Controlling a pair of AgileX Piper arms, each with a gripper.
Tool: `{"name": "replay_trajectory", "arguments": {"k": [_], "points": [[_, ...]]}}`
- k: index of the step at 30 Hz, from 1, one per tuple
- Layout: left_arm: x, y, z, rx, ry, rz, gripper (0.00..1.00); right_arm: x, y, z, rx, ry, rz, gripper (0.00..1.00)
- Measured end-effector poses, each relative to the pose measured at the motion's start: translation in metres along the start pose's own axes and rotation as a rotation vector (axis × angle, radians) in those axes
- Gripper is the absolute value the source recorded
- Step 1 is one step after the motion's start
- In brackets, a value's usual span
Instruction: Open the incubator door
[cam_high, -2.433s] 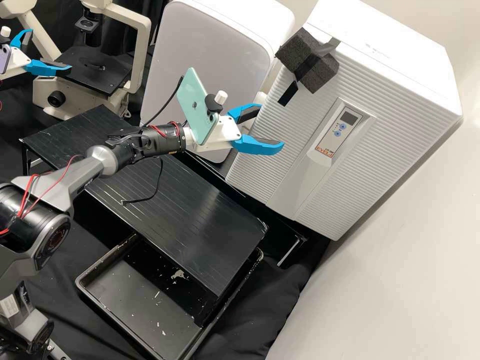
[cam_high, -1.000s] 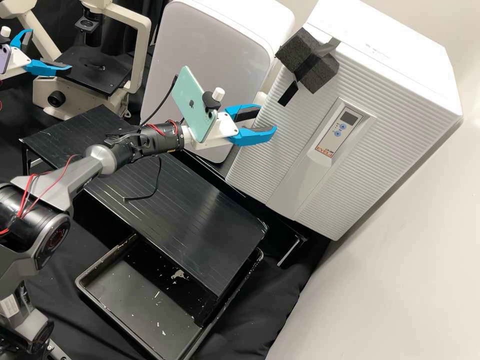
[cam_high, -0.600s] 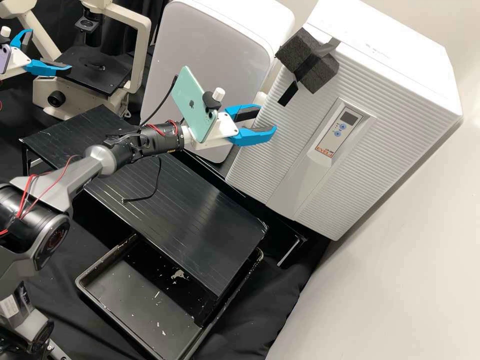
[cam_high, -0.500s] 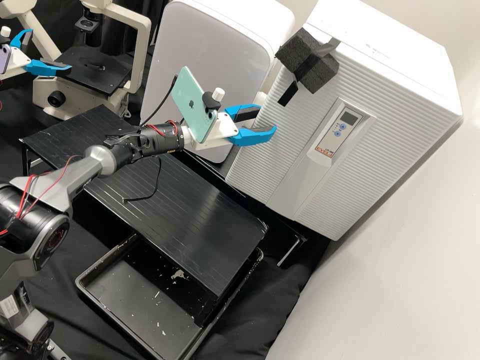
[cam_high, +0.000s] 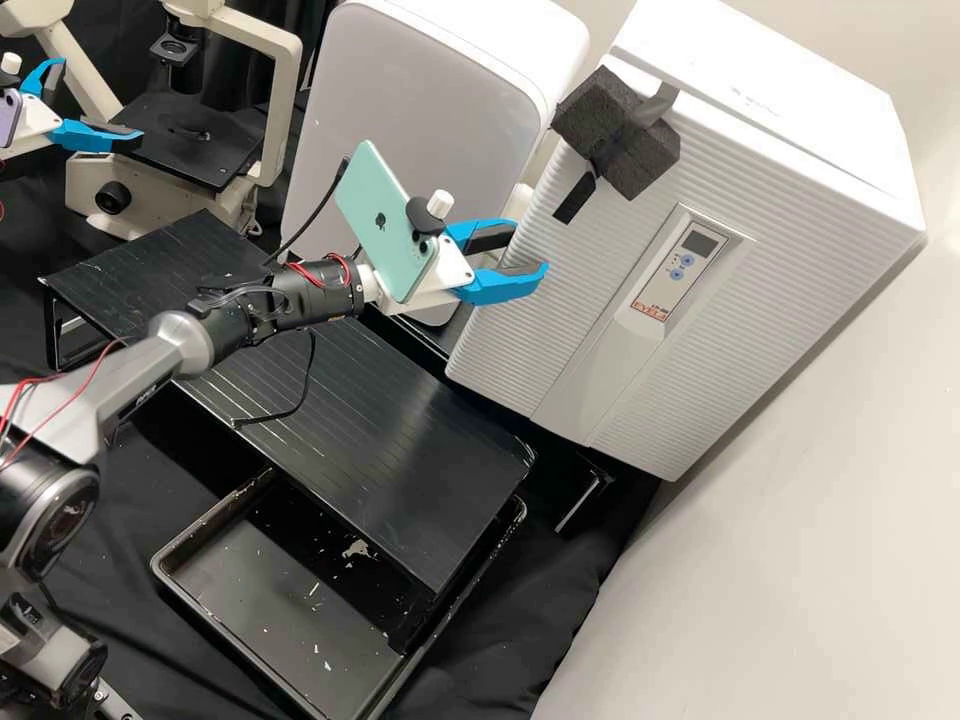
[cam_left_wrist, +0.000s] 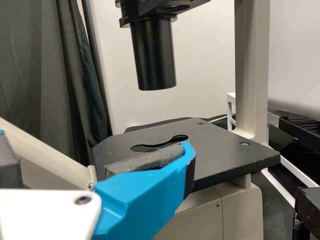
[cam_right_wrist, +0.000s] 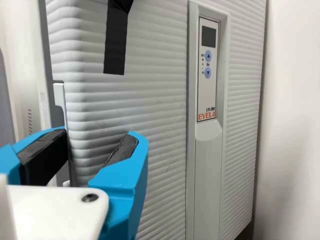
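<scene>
The white ribbed incubator door (cam_high: 700, 370) stands slightly ajar, with a narrow gap along its top by the incubator body (cam_high: 760, 85). At the door's left edge, my right gripper (cam_high: 530, 250) is shut on it. In the right wrist view, that gripper (cam_right_wrist: 102, 135) has one finger at the side of the door (cam_right_wrist: 160, 95) and the other against its ribbed front. Far off by the microscope, my left gripper (cam_high: 100, 100) is open and holds nothing. The left wrist view shows this gripper (cam_left_wrist: 95, 145) in front of the microscope stage.
A black foam block (cam_high: 625, 135) is strapped over the door's top left corner. Left of the incubator stands another white appliance (cam_high: 410, 120). Below are a black ribbed shelf (cam_high: 370, 430) and a black tray (cam_high: 280, 600). The microscope stage (cam_high: 190, 140) is at upper left.
My right gripper first closed on the door's edge, then its arm drew back slightly. The door has come out a little, the foam block shifting with it. The left gripper has kept still.
</scene>
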Motion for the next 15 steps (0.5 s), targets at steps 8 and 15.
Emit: {"name": "replay_trajectory", "arguments": {"k": [8, 15], "points": [[0.0, 0.0, 0.0, 0.0, 0.0, 0.0, 1.0, -0.01, 0.011, 0.003, 0.037, -0.015, 0.004, 0.0], [0.0, 0.0, 0.0, 0.0, 0.0, 0.0, 1.0, -0.021, 0.021, 0.007, 0.075, -0.033, 0.013, 0.0]]}}
